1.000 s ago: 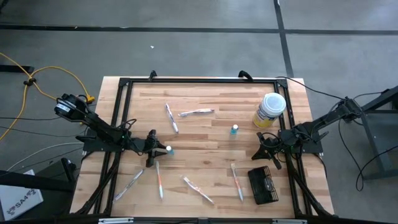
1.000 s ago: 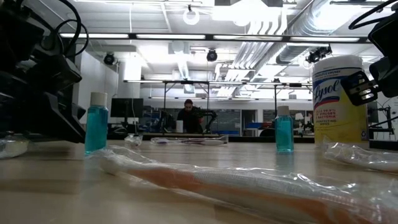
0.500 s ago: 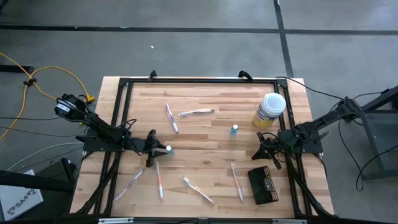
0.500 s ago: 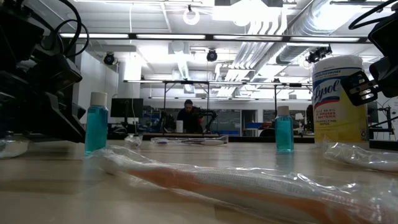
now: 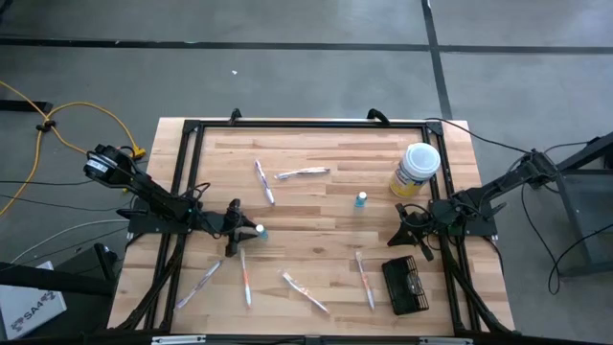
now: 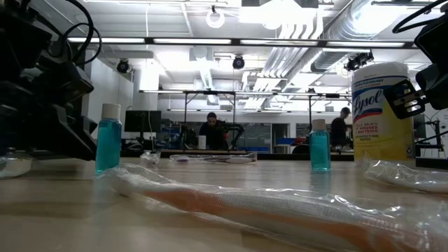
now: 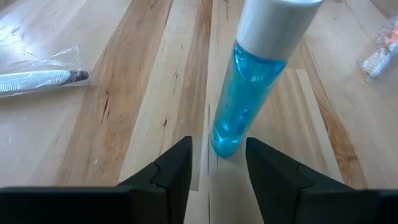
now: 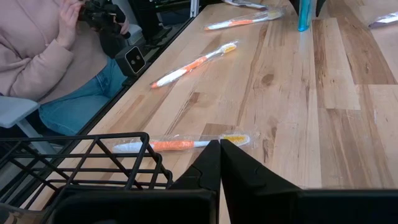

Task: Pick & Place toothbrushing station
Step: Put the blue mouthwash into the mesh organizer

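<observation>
**Nothing shifted on the surface; left gripper parted at the bottle**

Neither arm has moved since the earlier frames. Left gripper [image 7: 217, 165] straddles the blue bottle [image 7: 249, 93], fingers [image 7: 174, 171] apart, gripping nothing. Right gripper [image 8: 219, 163] is pressed together and empty at centre right, beside the wire basket [image 5: 406, 285], lower right of the high view. Judged: the bottle pick is in hand; next, closing squarely on it.

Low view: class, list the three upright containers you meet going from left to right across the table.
Left blue bottle → right blue bottle → yellow canister.
</observation>
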You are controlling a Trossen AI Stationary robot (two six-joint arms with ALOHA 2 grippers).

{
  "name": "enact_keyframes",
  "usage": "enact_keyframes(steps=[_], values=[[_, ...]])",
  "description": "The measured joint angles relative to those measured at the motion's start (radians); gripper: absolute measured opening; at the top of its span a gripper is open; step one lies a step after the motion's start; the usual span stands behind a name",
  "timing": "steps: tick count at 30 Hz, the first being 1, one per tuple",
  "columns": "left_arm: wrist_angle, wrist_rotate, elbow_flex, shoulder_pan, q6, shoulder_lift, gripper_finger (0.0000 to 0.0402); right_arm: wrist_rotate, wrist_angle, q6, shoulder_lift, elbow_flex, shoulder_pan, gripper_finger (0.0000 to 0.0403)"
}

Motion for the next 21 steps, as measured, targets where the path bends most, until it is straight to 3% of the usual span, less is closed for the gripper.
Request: enact_keyframes(steps=[21], values=[[0.037, 0.002, 0.001, 0.000, 0.112, 0.000, 0.0164, 0.000, 0.000, 0.000, 0.000, 0.000, 0.000, 0.0002]])
